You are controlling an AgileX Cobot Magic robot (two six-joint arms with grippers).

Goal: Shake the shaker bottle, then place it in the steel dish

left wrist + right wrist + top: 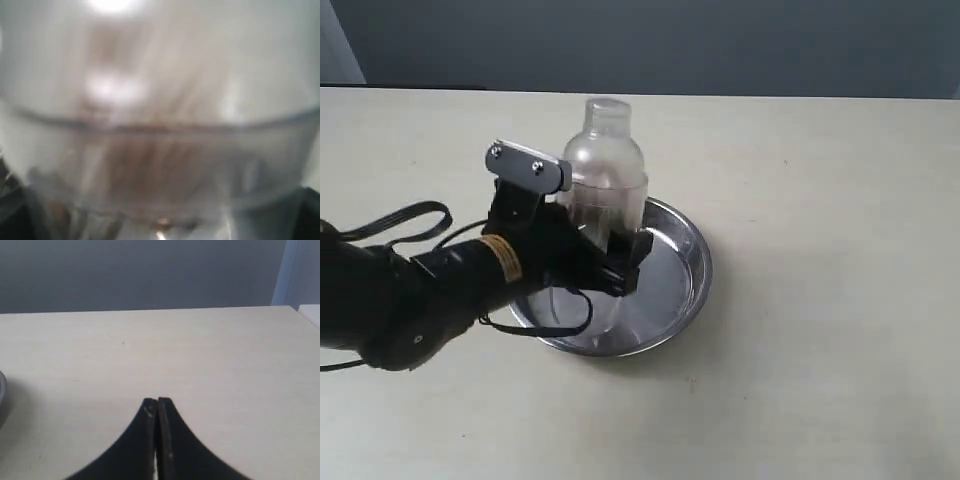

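Observation:
The clear shaker bottle point(607, 160) stands upright over the steel dish point(692, 262), its base down inside the rim; I cannot tell whether it rests on the bottom. My left gripper point(605, 260) is shut on the bottle's lower body, reaching in from the left. In the left wrist view the bottle point(160, 100) fills the picture, blurred, with a brownish smear low inside, and the left gripper point(160, 220) shows only as dark corners. My right gripper point(157, 402) is shut on nothing, above bare table and away from the dish.
The pale table point(840, 200) stretches all round the dish. A sliver of the dish's rim point(2, 395) shows at the edge of the right wrist view. A dark wall runs behind the table.

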